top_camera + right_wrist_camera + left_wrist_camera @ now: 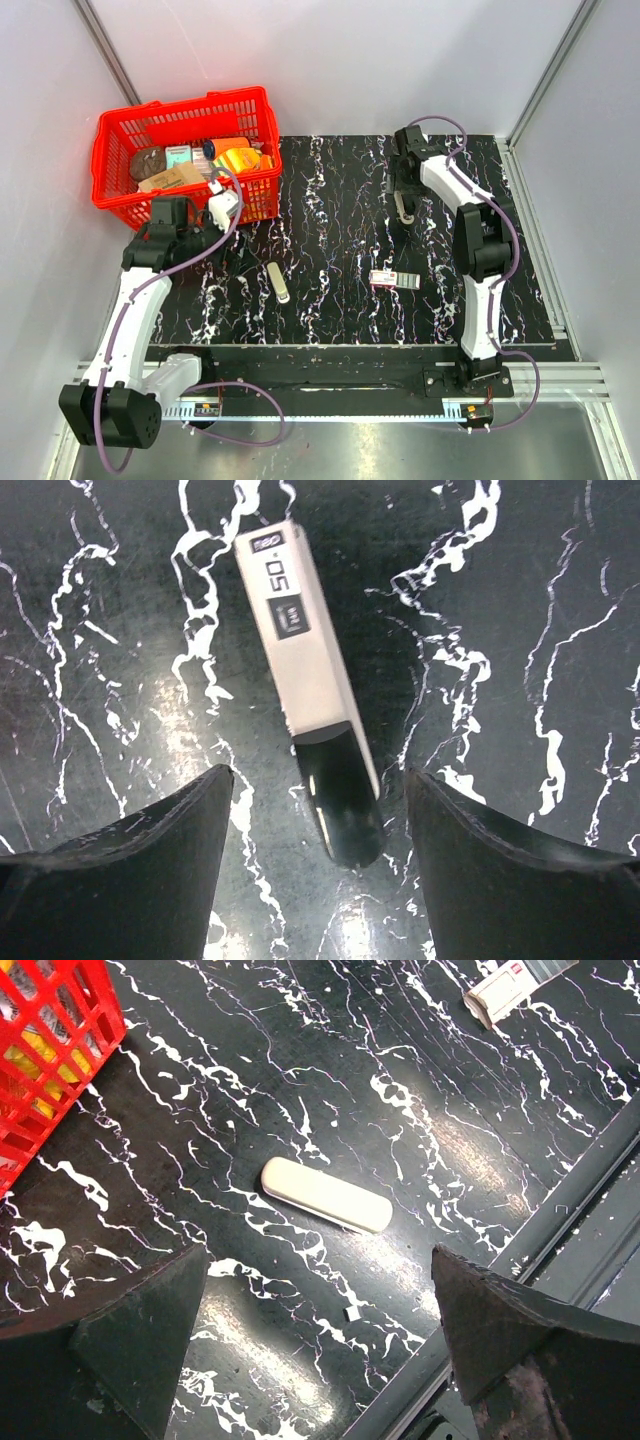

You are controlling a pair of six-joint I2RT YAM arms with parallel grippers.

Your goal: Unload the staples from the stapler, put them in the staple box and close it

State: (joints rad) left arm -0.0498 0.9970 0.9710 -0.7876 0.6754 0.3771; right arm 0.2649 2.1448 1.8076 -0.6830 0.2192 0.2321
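Observation:
A slim cream-white stapler piece [279, 282] lies flat on the black marbled table, left of centre. In the left wrist view it [326, 1194] lies just ahead of my left gripper [318, 1252], which is open and empty above the table. A second slim white stapler part [404, 210] with a dark glossy end lies at the back right. In the right wrist view it [305, 660] points its dark end between the fingers of my right gripper [320, 771], which is open and hovers over it without touching. My left gripper [212, 240] sits near the basket.
A red basket [120, 205] full of items stands at the back left, close to the left arm. A small red-and-white flat box [395, 278] lies right of centre and shows in the left wrist view [505, 985]. A tiny light fleck [352, 1312] lies on the table.

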